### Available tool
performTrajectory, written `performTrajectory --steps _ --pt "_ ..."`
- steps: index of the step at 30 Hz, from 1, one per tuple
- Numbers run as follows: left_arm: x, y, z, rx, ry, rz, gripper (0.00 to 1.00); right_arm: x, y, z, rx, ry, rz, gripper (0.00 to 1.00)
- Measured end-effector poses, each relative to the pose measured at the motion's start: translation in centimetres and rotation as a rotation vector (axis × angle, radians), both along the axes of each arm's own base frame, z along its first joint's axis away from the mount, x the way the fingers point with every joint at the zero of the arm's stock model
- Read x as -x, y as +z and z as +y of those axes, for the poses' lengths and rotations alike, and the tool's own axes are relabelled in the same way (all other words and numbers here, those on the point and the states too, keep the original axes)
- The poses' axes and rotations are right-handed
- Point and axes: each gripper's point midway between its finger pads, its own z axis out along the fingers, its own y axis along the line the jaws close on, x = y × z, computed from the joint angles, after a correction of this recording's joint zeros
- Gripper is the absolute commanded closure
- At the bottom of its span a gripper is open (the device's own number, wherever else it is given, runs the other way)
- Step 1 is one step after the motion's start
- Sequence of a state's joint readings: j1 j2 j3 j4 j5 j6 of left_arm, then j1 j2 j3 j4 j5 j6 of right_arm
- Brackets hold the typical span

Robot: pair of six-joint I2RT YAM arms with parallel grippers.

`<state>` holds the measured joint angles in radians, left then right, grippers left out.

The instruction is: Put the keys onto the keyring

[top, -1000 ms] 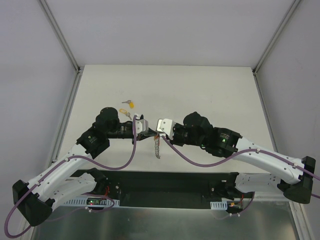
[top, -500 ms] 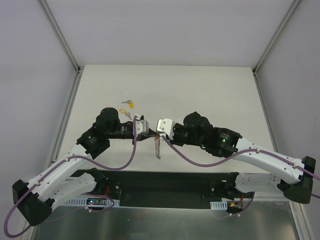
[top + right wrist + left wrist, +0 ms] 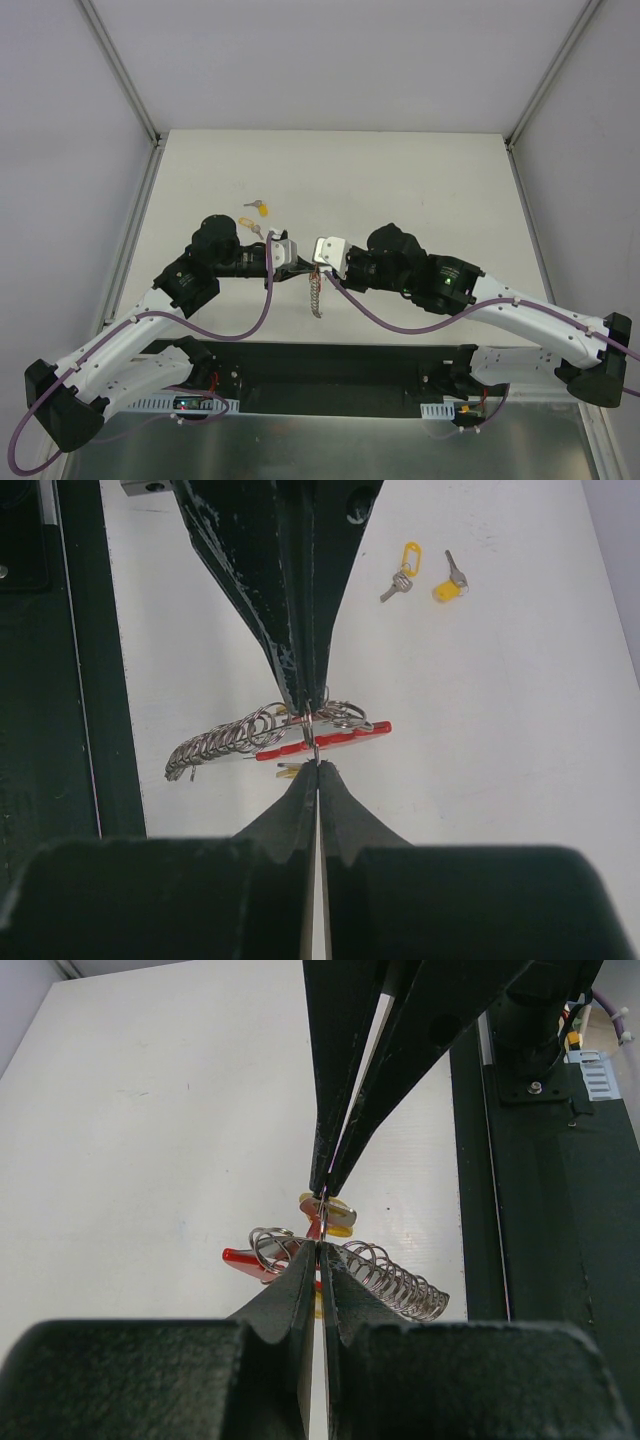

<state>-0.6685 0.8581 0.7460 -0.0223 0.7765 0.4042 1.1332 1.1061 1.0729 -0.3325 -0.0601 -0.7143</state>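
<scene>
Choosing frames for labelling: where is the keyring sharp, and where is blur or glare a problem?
Top external: evenly lit, keyring tiny. Left wrist: keyring sharp, own near fingers dark, soft. Right wrist: keyring and loose keys crisp, no glare.

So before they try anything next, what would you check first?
1. Left gripper shut: ok.
2. Right gripper shut: ok.
3. Both sets of tips meet at the keyring: ok.
4. What each one pinches, ring or key: cannot tell.
5. Yellow key by the tips threaded on: cannot tell.
6. All keys on the ring: not ok, loose keys lie apart on the table.
</scene>
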Motion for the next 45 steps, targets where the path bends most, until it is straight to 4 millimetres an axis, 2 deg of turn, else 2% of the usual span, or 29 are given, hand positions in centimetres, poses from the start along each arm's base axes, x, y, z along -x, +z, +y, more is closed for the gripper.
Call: performTrajectory --steps 13,45 --pt "-0.06 -0.01 0.01 -0.001 0.003 -0.001 1.0 0.15 0.69 -0.31 -0.025 -0.012 0.005 0.99" --pt "-0.24 0.13 0.11 0.0 0.015 -0.013 1.0 0.16 0.22 -0.12 -0.018 -0.017 0.024 0.99"
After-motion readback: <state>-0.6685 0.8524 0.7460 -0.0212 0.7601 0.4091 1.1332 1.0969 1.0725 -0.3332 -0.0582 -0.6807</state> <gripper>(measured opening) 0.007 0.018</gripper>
